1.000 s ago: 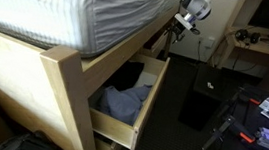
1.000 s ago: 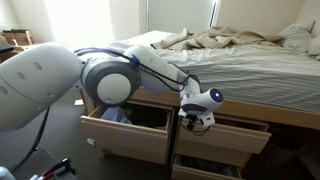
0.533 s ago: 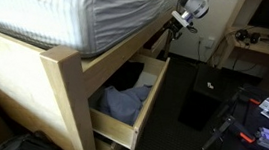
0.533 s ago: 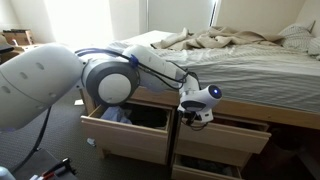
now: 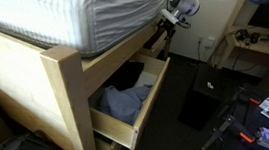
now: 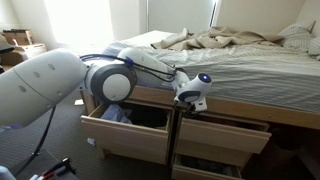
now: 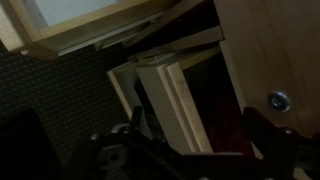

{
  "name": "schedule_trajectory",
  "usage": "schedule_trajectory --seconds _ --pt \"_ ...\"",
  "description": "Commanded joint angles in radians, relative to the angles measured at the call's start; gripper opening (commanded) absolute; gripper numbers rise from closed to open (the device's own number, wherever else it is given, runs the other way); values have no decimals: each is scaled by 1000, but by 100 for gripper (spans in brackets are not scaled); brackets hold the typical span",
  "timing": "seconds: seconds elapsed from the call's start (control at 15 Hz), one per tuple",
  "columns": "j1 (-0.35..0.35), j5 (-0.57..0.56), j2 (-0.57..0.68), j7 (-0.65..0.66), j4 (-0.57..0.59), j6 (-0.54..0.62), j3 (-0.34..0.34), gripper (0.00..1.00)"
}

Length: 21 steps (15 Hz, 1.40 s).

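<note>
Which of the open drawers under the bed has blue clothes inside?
The drawer beside the bed's corner post: blue cloth lies in it. The other open drawers show nothing blue.

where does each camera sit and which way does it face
An exterior view: above the bed's corner, facing along its frame past the open drawer of clothes; the pincer and part of the arm show, at top.
An exterior view: behind the arm, facing the bed's side; arm and pincer show.
Wrist view: looks down on drawer fronts and carpet; pincer fingers at the bottom edge.
Both exterior views share the pincer and open drawer.
</note>
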Motion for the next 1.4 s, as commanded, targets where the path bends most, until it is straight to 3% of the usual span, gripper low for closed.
schedule_trajectory --seconds 0.0,0.07,0.53,0.67,0.73,0.93,1.07,1.2,1.33 --pt "13 -10 19 45 24 -8 -23 100" --pt "-17 -47 28 67 44 -22 19 100" --pt "-34 -168 74 236 150 -149 34 100" --pt "-49 -180 84 223 176 -200 58 100" --pt "-15 -153 51 219 107 -142 18 100" --pt "-25 -158 65 219 133 -168 33 100" --pt "-26 -235 -36 120 -69 -78 -52 100" --pt "-17 -273 -51 113 -140 50 -119 100" --pt "-19 -239 -60 74 -206 224 -177 100"
